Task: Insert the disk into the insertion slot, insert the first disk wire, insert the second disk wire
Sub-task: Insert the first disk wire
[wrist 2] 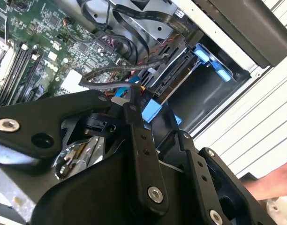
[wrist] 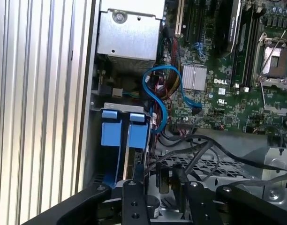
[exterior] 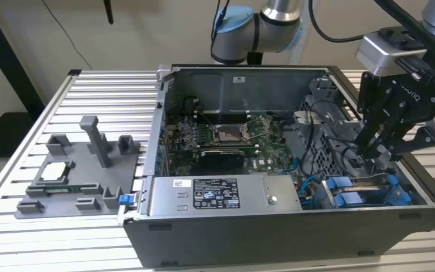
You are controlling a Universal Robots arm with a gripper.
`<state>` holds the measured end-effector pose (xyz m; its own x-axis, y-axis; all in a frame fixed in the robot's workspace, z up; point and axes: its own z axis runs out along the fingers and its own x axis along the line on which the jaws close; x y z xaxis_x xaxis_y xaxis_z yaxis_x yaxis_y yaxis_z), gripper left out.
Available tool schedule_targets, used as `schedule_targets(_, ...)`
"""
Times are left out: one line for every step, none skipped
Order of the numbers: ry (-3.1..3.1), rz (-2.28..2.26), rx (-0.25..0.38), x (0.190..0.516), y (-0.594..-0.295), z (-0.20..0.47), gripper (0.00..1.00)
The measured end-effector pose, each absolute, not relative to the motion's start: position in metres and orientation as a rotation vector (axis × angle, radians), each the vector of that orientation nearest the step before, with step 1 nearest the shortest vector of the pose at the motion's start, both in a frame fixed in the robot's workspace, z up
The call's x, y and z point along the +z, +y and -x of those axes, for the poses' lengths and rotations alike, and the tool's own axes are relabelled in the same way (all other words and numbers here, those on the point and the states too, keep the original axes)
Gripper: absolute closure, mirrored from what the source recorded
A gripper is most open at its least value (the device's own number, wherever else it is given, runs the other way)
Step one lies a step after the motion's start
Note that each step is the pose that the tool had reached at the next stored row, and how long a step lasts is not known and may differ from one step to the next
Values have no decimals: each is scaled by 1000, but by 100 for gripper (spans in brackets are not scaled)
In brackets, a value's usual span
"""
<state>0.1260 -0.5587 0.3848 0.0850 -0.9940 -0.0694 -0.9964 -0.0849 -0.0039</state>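
An open computer case (exterior: 278, 238) sits on a slatted metal table (exterior: 43, 241). Inside lie a green motherboard (exterior: 195, 139) and a grey power-supply box (exterior: 225, 195). A grey holder (exterior: 81, 177) stands at the exterior view's left.

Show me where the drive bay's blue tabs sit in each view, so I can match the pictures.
Exterior view: blue tabs in the near corner of the case, on the exterior view's right.
First wrist view: blue tabs between the ribbed table and the looped blue cable.
Second wrist view: blue tabs at the case edge, past the black cables.
Shared landmark: the green motherboard.
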Motion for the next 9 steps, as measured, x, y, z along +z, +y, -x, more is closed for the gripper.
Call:
schedule_targets(2090,2276,74,385,-559,-126,100)
schedule_targets(2090,2276,74,385,-559,-126,100)
schedule_targets(2090,2276,74,385,-559,-126,100)
schedule_targets(2090,2276,74,385,-559,-126,100)
schedule_targets(2090,2276,74,385,-559,-126,100)
schedule_targets(2090,2276,74,385,-559,-126,100)
schedule_targets(2090,2276,74,385,-559,-126,100)
schedule_targets(2090,2276,74,384,-559,-126,100)
schedule_targets(2090,2276,74,384,-559,-126,100)
